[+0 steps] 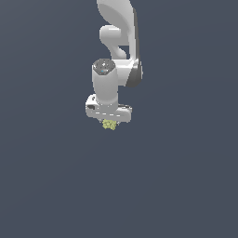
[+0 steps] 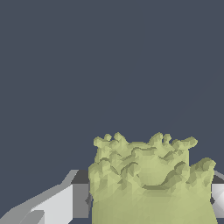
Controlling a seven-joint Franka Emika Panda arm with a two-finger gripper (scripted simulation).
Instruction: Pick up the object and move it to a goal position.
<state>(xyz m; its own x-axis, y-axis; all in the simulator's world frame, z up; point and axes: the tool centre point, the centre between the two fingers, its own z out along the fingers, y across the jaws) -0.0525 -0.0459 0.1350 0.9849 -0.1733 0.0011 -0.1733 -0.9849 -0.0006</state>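
Between the white jaws of the gripper [image 1: 109, 122], which sit closed against its flanks, the yellow-green lumpy clump [image 2: 148, 183] looks light, stiff and rough enough not to slip, best held across its broad middle.

Setting: we record a simulated test space, not a room of any real kind. Evidence: a flat, uniform slate-grey ground [image 1: 186, 186] fills both views around the white arm [image 1: 114, 69], without walls, furniture or horizon. Surfaces are rendered smooth and textureless. Beneath the arm, 1 faceted yellow-green object [image 1: 109, 124] shows polygonal shading typical of computer graphics.
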